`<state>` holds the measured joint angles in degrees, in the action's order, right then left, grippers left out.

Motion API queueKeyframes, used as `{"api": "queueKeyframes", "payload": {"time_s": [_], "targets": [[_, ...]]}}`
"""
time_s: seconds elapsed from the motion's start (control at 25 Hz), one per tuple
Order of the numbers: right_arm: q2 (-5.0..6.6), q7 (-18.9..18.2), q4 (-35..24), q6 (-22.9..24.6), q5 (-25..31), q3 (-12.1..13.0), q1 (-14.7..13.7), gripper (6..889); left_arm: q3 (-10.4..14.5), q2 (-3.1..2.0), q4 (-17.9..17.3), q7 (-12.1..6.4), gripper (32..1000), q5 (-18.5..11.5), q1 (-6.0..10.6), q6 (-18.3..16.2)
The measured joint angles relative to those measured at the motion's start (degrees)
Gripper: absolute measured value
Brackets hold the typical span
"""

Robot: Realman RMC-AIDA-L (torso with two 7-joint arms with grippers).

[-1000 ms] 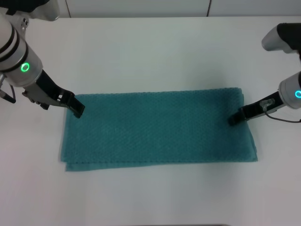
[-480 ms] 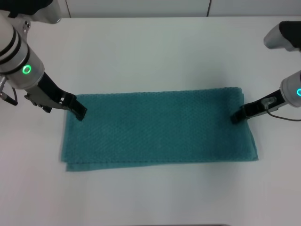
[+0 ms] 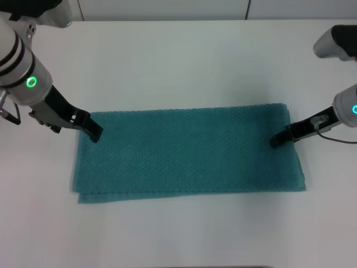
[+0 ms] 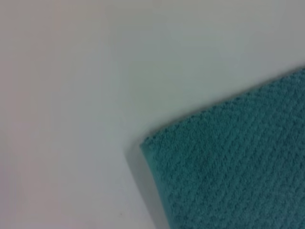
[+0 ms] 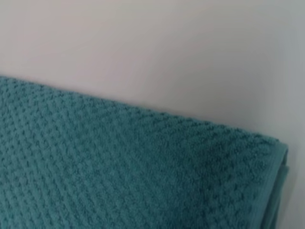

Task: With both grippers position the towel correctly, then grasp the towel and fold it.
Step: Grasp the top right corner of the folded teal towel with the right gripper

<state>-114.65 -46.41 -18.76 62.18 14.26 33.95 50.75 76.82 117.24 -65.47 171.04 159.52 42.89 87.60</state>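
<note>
1. While the left arm (image 3: 25, 78) slants in from the far left, white with black bands and a green light ring, its left gripper (image 3: 93, 133) hangs with its black tip well above the far left corner of the towel (image 3: 187, 151). Its fingers are wide open, though they look like one dark tip, and they pinch no cloth.
2. Just under that tip, the left end of the towel shows two layers: a lower edge peeks out along the near side at the left corner.
3. Seen from the left wrist, one corner of the towel (image 4: 228, 167) lies flat on the white table (image 4: 71, 95), with a thin shadow along its edge; none of the gripper shows there.
4. Across the middle, the towel lies spread as a long teal rectangle on the table (image 3: 178, 61), its long sides running left to right and its bumpy weave facing up.
5. Toward the right, the towel's short end slants a little, the near corner reaching farther right than the far one.
6. At the far right, the right gripper (image 3: 275, 142) rests its dark tip on the towel close to the right edge, nearer the far corner, reaching in from the white right arm (image 3: 340, 109). Whether its fingers are apart or closed cannot be told.
7. From the right wrist, the towel (image 5: 119, 171) fills most of the view, with a folded, doubled edge at one corner against the bare table (image 5: 152, 52).
</note>
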Motion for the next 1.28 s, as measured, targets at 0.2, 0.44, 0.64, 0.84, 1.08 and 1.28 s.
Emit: {"api": "queueKeyframes", "payload": {"time_s": [0.2,0.44,0.64,0.84,1.08,1.28], "targets": [[-0.11,0.01,0.04,-0.23,-0.22,0.06,-0.21,551,0.00,0.00,0.08,0.00,918,-0.03,0.00,-0.24],[-0.28,0.00,0.12,-0.78,-1.27,0.06,-0.27,550,0.00,0.00,0.09,0.00,918,-0.09,-0.05,-0.34],[-0.19,0.01,0.14,-0.80,-1.42,0.06,-0.15,550,0.00,0.00,0.09,0.00,919,-0.09,-0.09,-0.34],[-0.24,0.01,0.14,-0.84,-1.44,0.06,-0.06,549,0.00,0.00,0.09,0.00,919,-0.09,-0.04,-0.33],[-0.42,-0.08,0.11,-0.92,-1.45,0.06,-0.04,548,0.00,0.00,0.09,0.00,918,-0.09,-0.02,-0.33],[-0.06,-0.01,-0.21,-0.93,-1.26,-0.17,-0.04,547,0.00,0.00,0.09,-0.04,919,-0.09,-0.09,-0.33]]}}
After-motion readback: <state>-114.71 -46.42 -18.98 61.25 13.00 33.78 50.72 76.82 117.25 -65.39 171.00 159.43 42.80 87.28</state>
